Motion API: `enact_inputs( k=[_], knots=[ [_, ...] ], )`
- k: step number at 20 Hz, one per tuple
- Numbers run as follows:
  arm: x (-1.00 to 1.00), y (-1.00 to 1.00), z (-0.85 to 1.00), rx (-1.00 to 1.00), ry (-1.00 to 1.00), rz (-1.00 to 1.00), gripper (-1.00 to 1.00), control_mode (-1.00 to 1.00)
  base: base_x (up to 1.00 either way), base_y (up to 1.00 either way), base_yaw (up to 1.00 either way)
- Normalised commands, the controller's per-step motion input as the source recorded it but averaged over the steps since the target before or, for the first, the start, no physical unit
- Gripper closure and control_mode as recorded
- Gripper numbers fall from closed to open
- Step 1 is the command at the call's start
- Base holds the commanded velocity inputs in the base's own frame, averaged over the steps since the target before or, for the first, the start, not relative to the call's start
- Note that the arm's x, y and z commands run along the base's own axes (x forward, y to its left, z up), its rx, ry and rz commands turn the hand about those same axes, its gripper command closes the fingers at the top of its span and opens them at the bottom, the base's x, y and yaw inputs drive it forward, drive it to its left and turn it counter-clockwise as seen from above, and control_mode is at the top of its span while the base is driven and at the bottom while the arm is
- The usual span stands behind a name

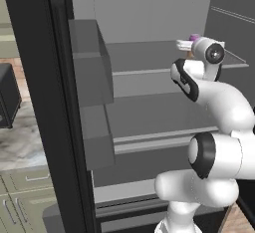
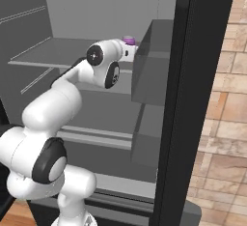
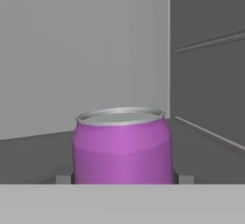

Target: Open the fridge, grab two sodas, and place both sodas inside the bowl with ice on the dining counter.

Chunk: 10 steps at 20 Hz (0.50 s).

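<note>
The fridge [image 1: 149, 107] stands open, its black door [image 1: 40, 102] swung out on the left and its grey shelves showing. A purple soda [image 3: 122, 146] with a silver top stands upright on the upper shelf [image 1: 144, 67]. My gripper [image 3: 123, 178] reaches in at shelf height, and its two fingertips [image 3: 64, 179] press against the can's sides, so it is shut on the can. From the base the soda [image 1: 194, 38] [image 2: 128, 40] peeks out just past the white hand. The bowl with ice and the dining counter are out of view.
Grey door bins [image 1: 92, 62] [image 2: 149, 65] hang on the open doors on either side of the arm. A lower shelf [image 1: 159, 140] lies under the elbow. A black microwave [image 1: 7, 95] sits on a marble counter [image 1: 20, 147] at the far left. A brick wall [image 2: 226, 99] is at the right.
</note>
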Motion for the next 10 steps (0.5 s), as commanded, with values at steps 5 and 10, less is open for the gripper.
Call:
enact_inputs(
  k=[5, 10],
  knots=[
    [-0.59, 0.00, 0.00, 0.00, -0.10, 0.00, 1.00, -1.00, 0.00, 0.00, 0.00],
    [-0.84, 0.00, 0.00, 0.00, -0.08, 0.00, 1.00, -1.00, 0.00, 0.00, 0.00]
  ],
)
